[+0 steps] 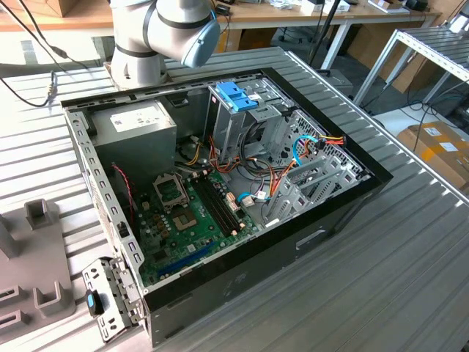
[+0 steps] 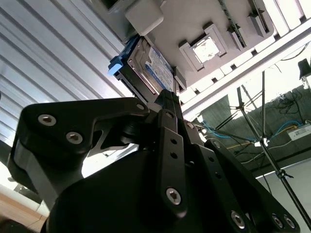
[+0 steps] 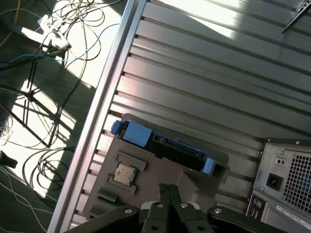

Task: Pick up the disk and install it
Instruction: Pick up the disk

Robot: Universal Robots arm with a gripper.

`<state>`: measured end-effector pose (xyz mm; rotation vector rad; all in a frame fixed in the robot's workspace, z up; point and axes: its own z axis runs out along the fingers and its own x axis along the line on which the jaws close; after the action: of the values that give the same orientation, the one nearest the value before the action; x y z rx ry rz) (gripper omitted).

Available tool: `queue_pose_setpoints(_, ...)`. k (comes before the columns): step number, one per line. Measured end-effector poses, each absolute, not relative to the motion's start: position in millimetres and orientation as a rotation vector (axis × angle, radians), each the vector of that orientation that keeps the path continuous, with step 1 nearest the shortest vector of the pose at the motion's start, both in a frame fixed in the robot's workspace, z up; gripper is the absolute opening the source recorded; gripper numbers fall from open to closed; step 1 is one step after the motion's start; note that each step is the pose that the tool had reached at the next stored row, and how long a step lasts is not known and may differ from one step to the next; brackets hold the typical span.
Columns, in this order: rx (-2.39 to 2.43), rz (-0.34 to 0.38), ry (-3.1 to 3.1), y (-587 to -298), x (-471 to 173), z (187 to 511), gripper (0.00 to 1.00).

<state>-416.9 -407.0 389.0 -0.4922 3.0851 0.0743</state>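
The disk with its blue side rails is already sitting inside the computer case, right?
Not quite. The disk with its blue side rails is sitting in the grey holder on the table, outside the computer case, as the first wrist view shows.

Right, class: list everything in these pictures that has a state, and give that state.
Silver-grey rectangular hard disk with blue side rails: on edge in the grey holder tray, not gripped.
Black metal computer case: lying flat, side open.
Black gripper: shut, empty.
Square silver processor chip: seated in the tray.

Disk (image 3: 165,144) stands in fixture (image 3: 151,168) (w/ chip (image 3: 124,173)) beside PC case (image 3: 286,179).
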Motion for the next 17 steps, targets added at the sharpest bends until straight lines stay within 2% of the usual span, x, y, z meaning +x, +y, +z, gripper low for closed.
queue_pose_setpoints(17,-0.605,0.075,3.067,-407.0,-416.9,389.0,0.11)
